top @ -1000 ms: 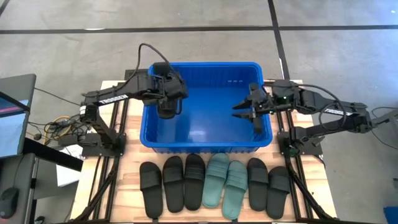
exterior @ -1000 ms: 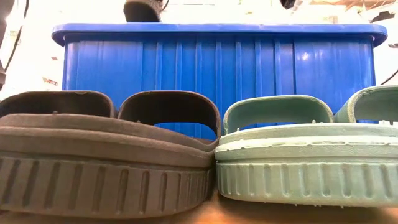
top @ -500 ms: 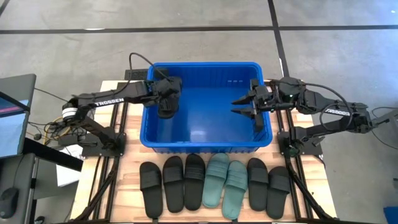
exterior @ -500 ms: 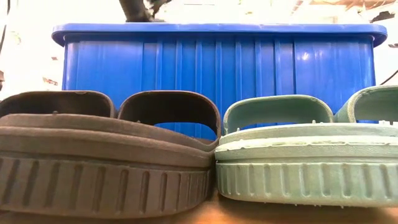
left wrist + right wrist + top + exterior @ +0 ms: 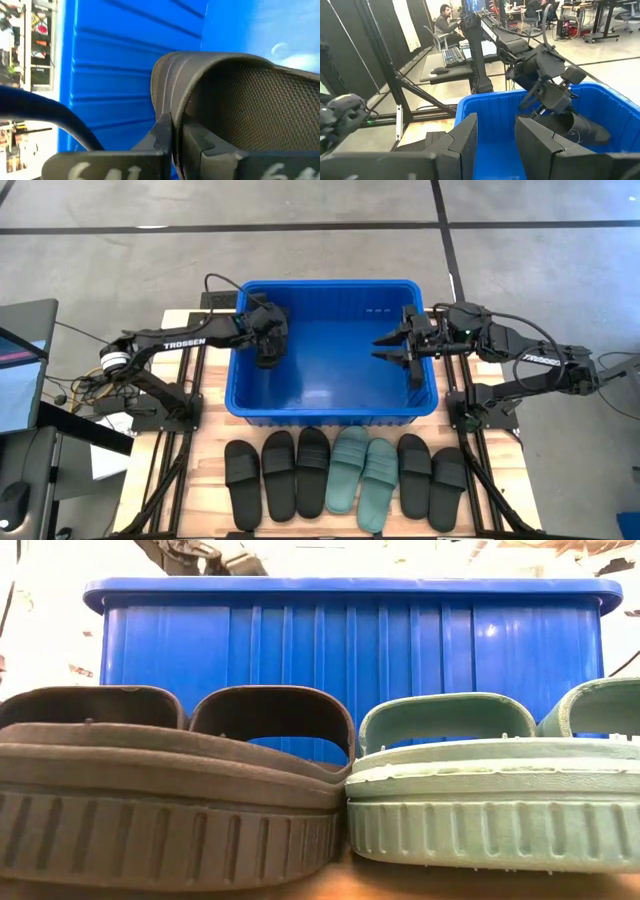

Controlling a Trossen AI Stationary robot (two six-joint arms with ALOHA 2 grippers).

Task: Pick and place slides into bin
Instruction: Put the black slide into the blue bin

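A black rubber slide sandal (image 5: 268, 348) is held clamped in the left hand (image 5: 262, 330), low inside the large blue ribbed plastic bin (image 5: 330, 412) near its left wall; in the left wrist view the dark fingers (image 5: 165, 137) are seen pinched on the edge of the sandal's wide strap. The grip on the strap edge is judged to let the sole hang down so that it can be let go onto the bin floor. The right hand (image 5: 400, 352) is poised over the bin's right side, its fingers (image 5: 465, 137) parted about halfway with nothing between them; it is judged to be waiting.

Seven more slides are lined up side by side on the wooden desk (image 5: 205, 480) in front of the bin: three black slides (image 5: 272, 472) to the left, two pale teal-green slides (image 5: 362, 470) in the middle, two black slides (image 5: 432, 472) to the right. They are packed touching, toes toward the bin.

The bin floor (image 5: 330, 370) is seen bare apart from the held sandal, so ample room is left. The rolled rim (image 5: 350, 584) is judged the main edge to be cleared when either arm is lifted out, and the left wall lies just beside the held slide.
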